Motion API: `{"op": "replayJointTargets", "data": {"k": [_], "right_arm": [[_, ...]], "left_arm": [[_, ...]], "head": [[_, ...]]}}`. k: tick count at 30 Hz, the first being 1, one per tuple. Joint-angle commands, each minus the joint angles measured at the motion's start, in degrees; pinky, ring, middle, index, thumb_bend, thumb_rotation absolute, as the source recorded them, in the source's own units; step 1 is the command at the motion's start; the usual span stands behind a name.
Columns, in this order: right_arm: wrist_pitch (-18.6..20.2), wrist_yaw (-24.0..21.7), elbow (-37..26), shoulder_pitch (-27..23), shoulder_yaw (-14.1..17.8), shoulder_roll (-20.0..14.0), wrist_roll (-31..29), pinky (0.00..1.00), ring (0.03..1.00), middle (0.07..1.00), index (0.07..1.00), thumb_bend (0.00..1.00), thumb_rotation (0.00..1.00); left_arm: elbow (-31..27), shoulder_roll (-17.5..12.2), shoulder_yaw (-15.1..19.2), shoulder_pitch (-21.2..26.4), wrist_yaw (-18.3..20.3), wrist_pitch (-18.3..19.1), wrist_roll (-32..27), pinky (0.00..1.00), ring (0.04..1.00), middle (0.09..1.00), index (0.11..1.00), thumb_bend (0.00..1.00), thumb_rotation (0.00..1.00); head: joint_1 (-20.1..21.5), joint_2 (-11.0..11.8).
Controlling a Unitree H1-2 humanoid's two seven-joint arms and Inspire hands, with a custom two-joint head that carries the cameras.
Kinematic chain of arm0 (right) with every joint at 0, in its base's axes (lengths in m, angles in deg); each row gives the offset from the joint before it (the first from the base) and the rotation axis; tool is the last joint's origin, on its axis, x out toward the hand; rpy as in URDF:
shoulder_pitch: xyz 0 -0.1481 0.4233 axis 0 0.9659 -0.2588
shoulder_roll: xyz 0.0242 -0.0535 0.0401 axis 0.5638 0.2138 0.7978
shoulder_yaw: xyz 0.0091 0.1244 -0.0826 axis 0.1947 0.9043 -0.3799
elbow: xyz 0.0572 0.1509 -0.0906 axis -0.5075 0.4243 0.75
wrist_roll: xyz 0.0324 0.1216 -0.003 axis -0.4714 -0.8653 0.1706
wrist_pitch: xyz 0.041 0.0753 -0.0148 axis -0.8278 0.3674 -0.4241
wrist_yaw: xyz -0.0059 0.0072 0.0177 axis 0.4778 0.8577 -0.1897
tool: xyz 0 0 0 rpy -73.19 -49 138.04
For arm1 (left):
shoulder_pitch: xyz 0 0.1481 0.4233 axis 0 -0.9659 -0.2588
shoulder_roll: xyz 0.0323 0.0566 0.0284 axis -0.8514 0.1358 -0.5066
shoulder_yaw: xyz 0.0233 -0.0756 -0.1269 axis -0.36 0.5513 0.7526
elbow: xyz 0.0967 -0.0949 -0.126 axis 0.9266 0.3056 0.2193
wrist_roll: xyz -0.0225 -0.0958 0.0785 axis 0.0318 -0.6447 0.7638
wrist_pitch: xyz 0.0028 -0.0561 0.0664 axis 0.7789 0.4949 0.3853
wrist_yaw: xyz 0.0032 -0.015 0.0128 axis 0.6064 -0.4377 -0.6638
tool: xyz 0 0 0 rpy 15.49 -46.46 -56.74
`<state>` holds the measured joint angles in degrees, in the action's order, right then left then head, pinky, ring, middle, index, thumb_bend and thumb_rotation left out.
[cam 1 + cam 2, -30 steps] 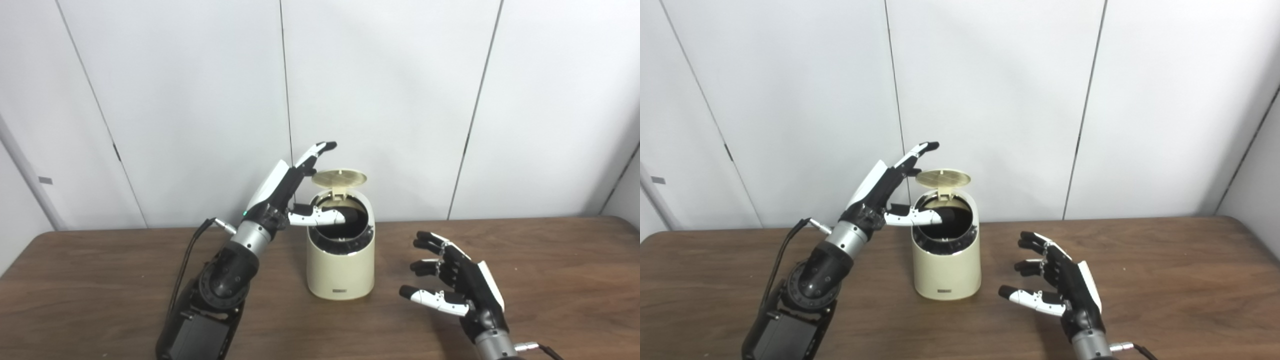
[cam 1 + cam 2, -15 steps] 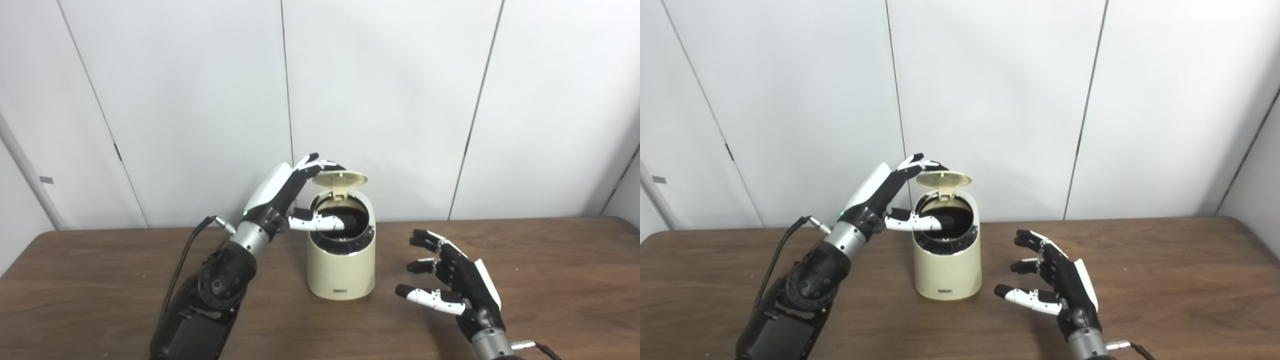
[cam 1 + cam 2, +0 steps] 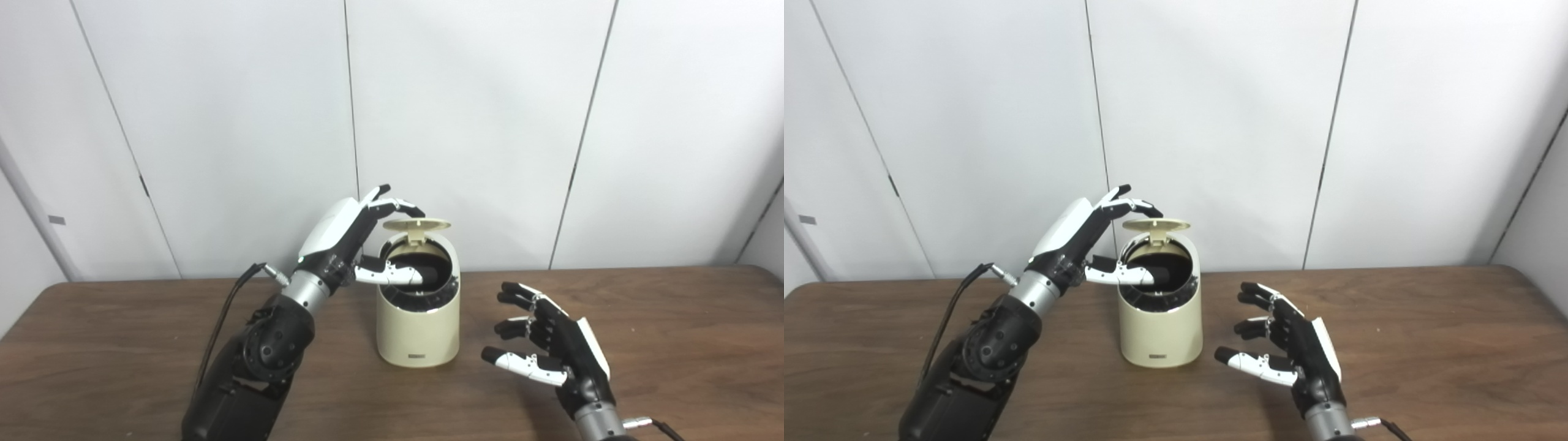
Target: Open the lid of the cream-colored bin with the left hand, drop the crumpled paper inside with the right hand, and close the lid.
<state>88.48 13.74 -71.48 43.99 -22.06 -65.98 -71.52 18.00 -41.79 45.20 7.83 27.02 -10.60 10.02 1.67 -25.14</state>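
- The cream-colored bin point(image 3: 418, 327) stands upright on the brown wooden surface point(image 3: 122, 343), near its middle, in front of a wall of white panels point(image 3: 490, 122).
- The lid point(image 3: 416, 225) is raised on its hinge at the back of the rim and lies almost flat above the mouth, which is dark inside.
- A small dark label point(image 3: 418, 356) sits low on the front of the bin.
- The left hand point(image 3: 343, 242) is lifted beside the upper left of the bin. Its fingers point(image 3: 398, 205) curl forward over the left edge of the lid, their tips at or just above that edge; whether they actually touch cannot be told.
- The thumb point(image 3: 386, 274) of that hand points to the right and reaches across the rim into the dark mouth.
- This hand grips nothing; fingers and thumb are spread well apart, one above the lid and the other below it.
- A black cable point(image 3: 226, 318) runs down from the left wrist along the forearm.
- The right hand point(image 3: 554, 349) hovers low over the surface to the right of the bin, clear of it, palm turned toward the bin.
- Its fingers are apart and slightly bent, and it is empty.
- The crumpled paper cannot be made out anywhere; the inside of the bin is too dark to tell what lies in it.
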Motion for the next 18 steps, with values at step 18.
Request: {"op": "replayJointTargets", "data": {"k": [18], "right_arm": [[-0.9, -0.1, -2.3, -1.7, -0.8, -0.4, 0.8, 0.58, 0.551, 0.766, 0.766, 0.80, 0.17]], "left_arm": [[-5.0, -1.8, -0.3, -0.8, 1.2, -0.7, 1.2, 0.94, 0.992, 0.776, 0.727, 0.95, 0.44]], "head": [[0.2, -0.9]]}}
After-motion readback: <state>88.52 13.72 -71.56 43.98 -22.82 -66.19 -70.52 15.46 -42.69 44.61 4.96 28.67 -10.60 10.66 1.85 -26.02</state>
